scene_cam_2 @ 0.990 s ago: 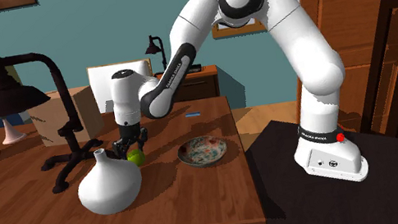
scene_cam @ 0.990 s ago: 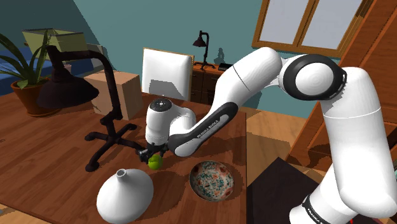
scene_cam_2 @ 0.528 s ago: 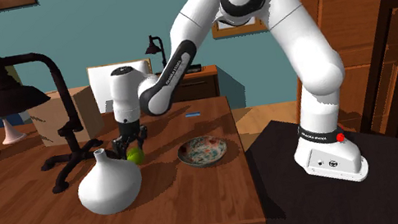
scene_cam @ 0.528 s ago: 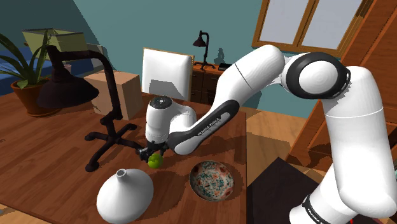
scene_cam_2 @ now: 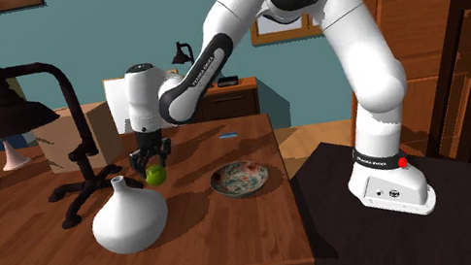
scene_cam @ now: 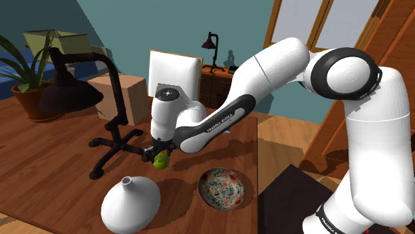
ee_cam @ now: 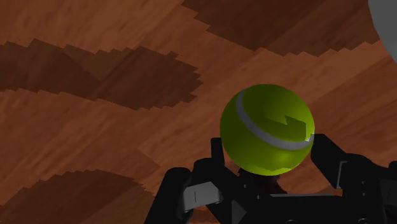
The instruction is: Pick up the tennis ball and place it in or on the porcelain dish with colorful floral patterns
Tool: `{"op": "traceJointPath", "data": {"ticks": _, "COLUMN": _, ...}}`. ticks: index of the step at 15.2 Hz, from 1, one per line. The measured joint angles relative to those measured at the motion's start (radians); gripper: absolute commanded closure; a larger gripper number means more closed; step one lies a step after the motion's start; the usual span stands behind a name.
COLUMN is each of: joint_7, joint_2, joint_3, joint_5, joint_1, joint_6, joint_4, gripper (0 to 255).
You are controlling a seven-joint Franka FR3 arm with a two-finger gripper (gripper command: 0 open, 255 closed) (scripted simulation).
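Observation:
The yellow-green tennis ball hangs a little above the wooden table, clasped between the black fingers of my gripper, which is shut on it. The dish with colourful floral patterns sits on the table near its edge, to the shoulder view's right of the ball and closer to the camera. In the wrist view the ball covers the inner sides of the fingers, and wood grain lies beneath it.
A large white vase stands close to the ball at the table's front. A black desk lamp, a cardboard box and a potted plant occupy the far side. A white panel stands behind the arm.
The gripper has risen with the tennis ball in it, lifting the ball off the table. The arm's upper links have swung upward. Dish, vase and lamp stay put.

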Motion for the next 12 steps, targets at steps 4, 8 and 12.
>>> {"op": "traceJointPath", "data": {"ticks": 4, "joint_7": -0.022, "joint_2": -0.031, "joint_3": 0.019, "joint_5": 0.028, "joint_1": -0.013, "joint_6": -0.035, "joint_4": 0.007, "gripper": 255}}
{"op": "traceJointPath", "data": {"ticks": 8, "joint_7": -0.045, "joint_2": -0.062, "joint_3": 0.038, "joint_5": 0.058, "joint_1": -0.024, "joint_6": -0.073, "joint_4": 0.019, "gripper": 255}}
{"op": "traceJointPath", "data": {"ticks": 12, "joint_7": -0.069, "joint_2": -0.095, "joint_3": 0.055, "joint_5": 0.087, "joint_1": -0.038, "joint_6": -0.110, "joint_4": 0.027, "gripper": 255}}
